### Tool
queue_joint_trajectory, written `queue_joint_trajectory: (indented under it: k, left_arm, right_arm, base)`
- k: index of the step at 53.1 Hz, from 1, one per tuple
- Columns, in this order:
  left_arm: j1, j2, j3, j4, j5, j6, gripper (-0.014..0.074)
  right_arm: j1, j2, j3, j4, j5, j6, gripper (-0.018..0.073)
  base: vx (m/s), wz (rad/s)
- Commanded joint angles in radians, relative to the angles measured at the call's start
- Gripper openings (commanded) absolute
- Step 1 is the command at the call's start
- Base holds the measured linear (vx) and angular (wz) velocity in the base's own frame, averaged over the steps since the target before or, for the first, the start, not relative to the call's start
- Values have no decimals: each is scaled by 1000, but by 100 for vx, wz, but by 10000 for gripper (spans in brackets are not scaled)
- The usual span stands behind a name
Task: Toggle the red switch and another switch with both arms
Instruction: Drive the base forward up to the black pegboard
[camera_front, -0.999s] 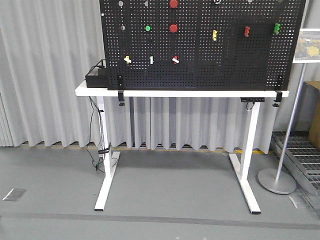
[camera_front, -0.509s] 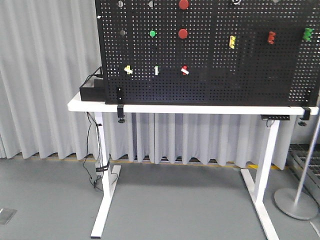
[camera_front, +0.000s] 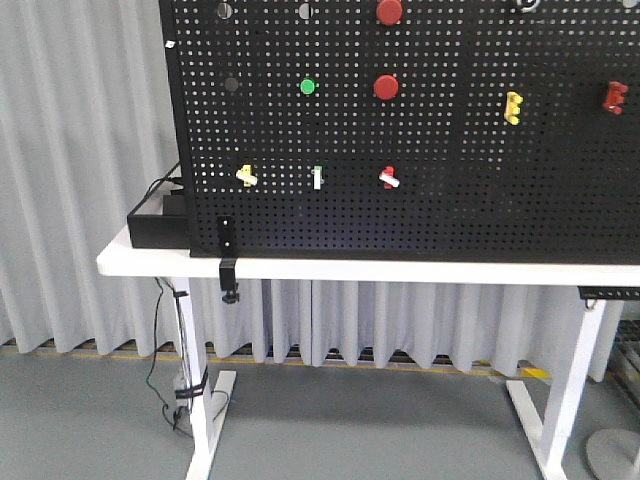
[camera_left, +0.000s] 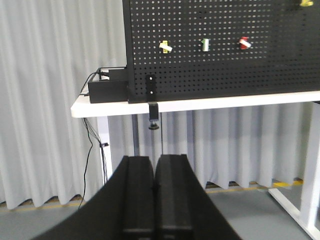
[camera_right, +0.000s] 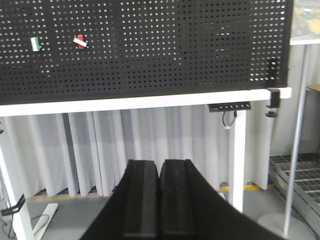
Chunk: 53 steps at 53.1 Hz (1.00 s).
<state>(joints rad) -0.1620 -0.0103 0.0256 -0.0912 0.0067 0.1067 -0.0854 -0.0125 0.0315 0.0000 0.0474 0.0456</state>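
- Our left gripper (camera_left: 154, 167) and right gripper (camera_right: 159, 170) each have their fingers pressed flat together with nothing between them. Both hang well short of the pegboard (camera_front: 450, 130).
- The red switch (camera_front: 389, 178) sits low on the board. The pale yellow toggle (camera_front: 246, 176) is at its 9 o'clock, and a slim white toggle (camera_front: 317, 177) stands between them.
- From the left wrist, the pale yellow toggle lies near 12 o'clock of our fingers. From the right wrist, the red switch lies near 11 o'clock, so we judge that arm has the longer swing.
- If the left arm drifts toward 3 o'clock, we could flip the slim white toggle instead.
- A round red push button (camera_front: 386, 87) sits at 12 o'clock of the red switch, and reaching high would press it.
- Our closed fingers are broad and the levers are small, so a glancing push may slip off. The two arms may also crowd each other.
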Motion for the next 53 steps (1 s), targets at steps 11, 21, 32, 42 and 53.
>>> queue_joint_trajectory:
  k: [11, 21, 32, 42, 53]
  left_arm:
    - [2, -19, 19, 0, -80, -5, 3]
    - [2, -19, 19, 0, -80, -5, 3]
    - [2, -19, 19, 0, -80, -5, 3]
    - [2, -19, 19, 0, -80, -5, 3]
    - [2, -19, 19, 0, -80, -5, 3]
  right_arm:
    - [-8, -9, 6, -6, -81, -6, -6]
    - [-8, -9, 6, -6, -81, -6, -6]
    - [-8, -9, 6, -6, -81, -6, -6]
    - [-8, -9, 6, -6, -81, -6, -6]
    - [-8, -9, 6, -6, -81, -6, -6]
  base:
    - [42, 3]
    - [44, 5]
    - [42, 4]
    - [38, -2]
    - [33, -7]
